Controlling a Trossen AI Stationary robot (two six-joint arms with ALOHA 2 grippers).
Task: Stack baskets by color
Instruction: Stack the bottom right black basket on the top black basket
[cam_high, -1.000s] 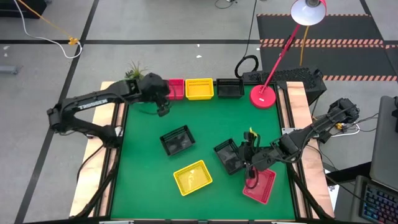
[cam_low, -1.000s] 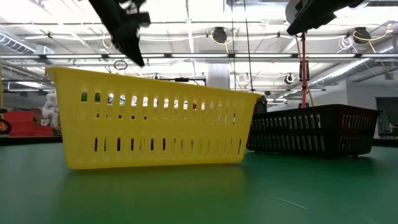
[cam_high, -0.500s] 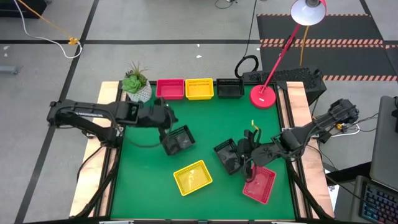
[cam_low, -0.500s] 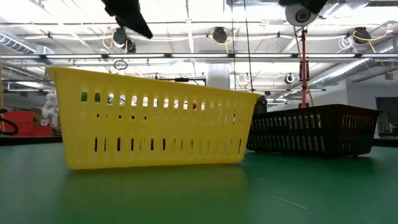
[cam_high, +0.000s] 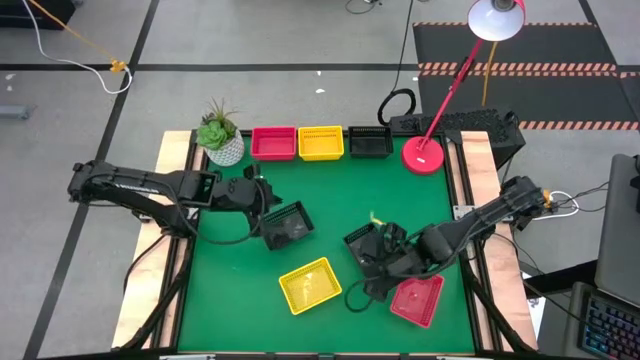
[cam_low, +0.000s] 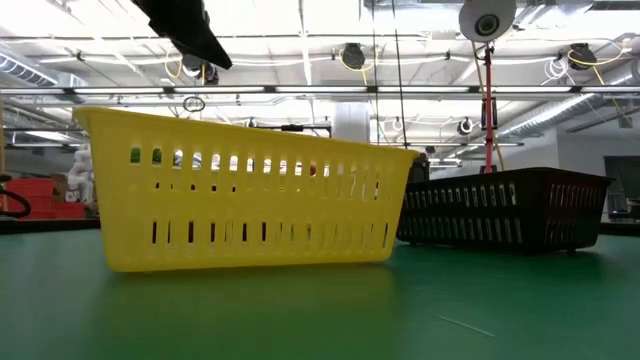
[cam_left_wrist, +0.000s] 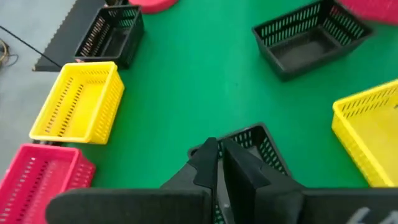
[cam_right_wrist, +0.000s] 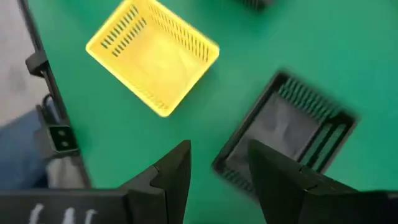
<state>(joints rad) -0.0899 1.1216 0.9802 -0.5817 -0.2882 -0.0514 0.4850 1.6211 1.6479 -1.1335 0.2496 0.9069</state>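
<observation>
Left gripper (cam_high: 266, 212) closed above a black basket (cam_high: 288, 226) mid-table. Right gripper (cam_high: 378, 272) spread open above another black basket (cam_high: 366, 250), beside a red basket (cam_high: 418, 300).

Grey floor (cam_high: 300, 90) with black seams, hazard-striped mat (cam_high: 520, 55), ceiling lights (cam_low: 350, 55) overhead.

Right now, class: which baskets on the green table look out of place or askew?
Four loose baskets lie askew mid-table: two black, one yellow, one red. The back row's red, yellow and black ones sit square.
</observation>
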